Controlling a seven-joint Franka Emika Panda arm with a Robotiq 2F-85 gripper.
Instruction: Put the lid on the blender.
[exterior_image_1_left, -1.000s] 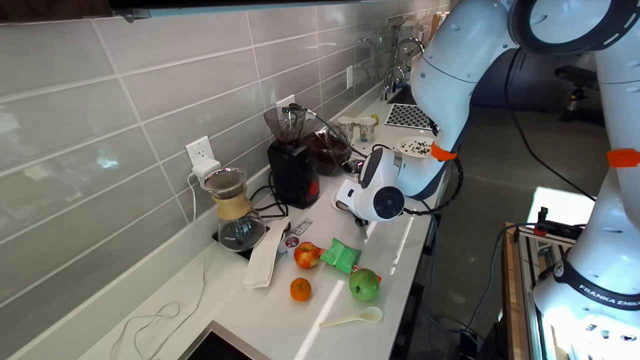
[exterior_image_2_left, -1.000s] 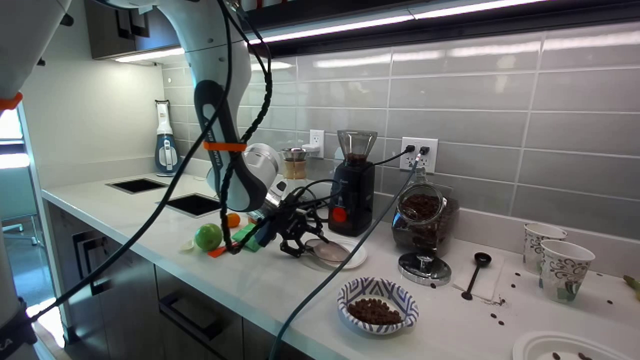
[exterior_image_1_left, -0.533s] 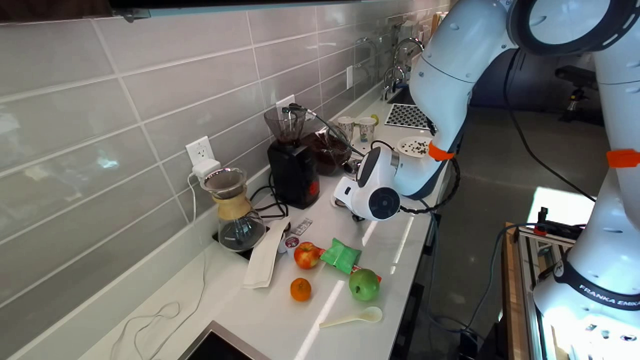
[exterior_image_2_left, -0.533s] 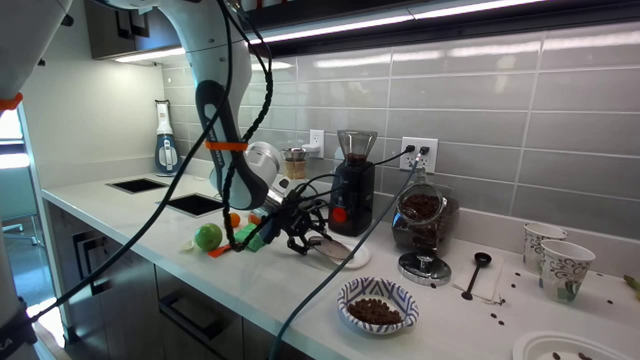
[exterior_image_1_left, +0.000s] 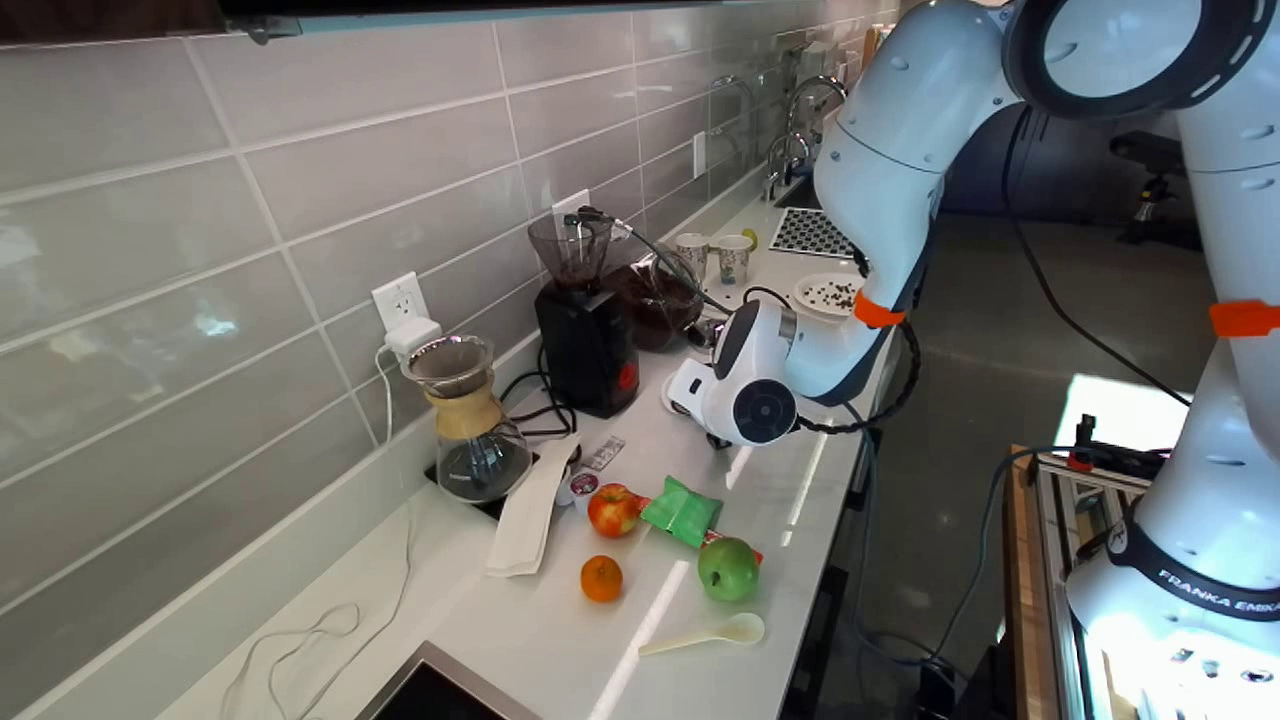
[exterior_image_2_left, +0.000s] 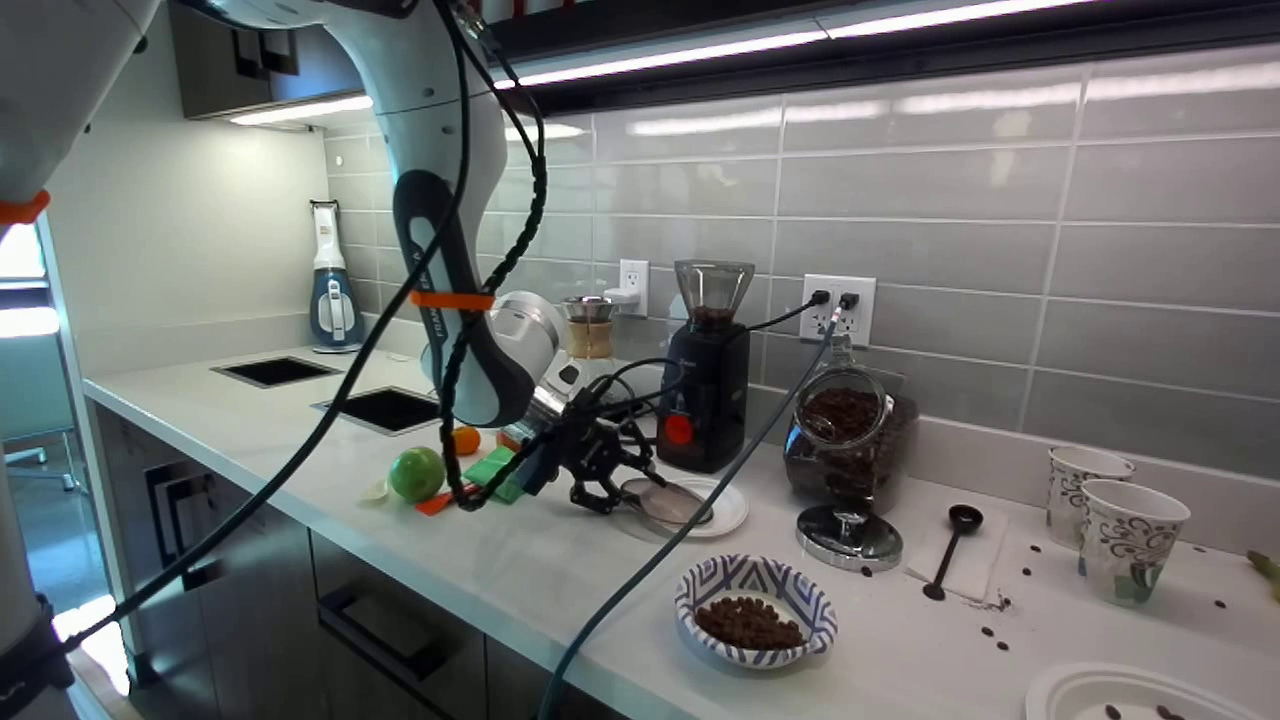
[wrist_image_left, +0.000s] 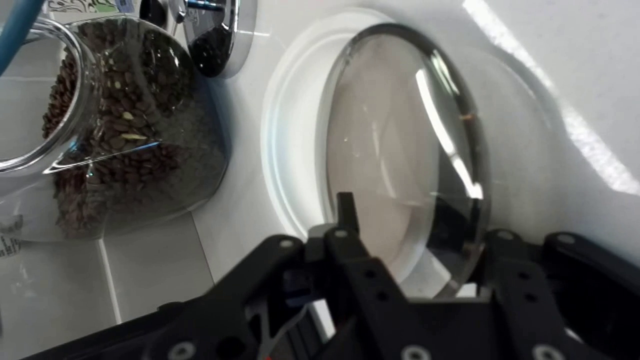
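the lid (wrist_image_left: 380, 140) tilts over a white plate (wrist_image_left: 295, 135), its near edge between fingers (wrist_image_left: 347, 216) standing apart; whether they grip, one cannot tell. the blender (exterior_image_2_left: 705, 385) stands uncovered: carrying and seating seem left.

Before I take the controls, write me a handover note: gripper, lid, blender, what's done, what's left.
Gripper: jaws apart at the edge of the lid; whether it grips, I can't tell.
Lid: looks tilted, overlapping the white plate in the wrist view; contact unclear.
Blender: upright on the counter, its clear jar uncovered.
Done: gripper is at the lid.
Left: secure the lid, lift it, carry it over, set it on the jar.
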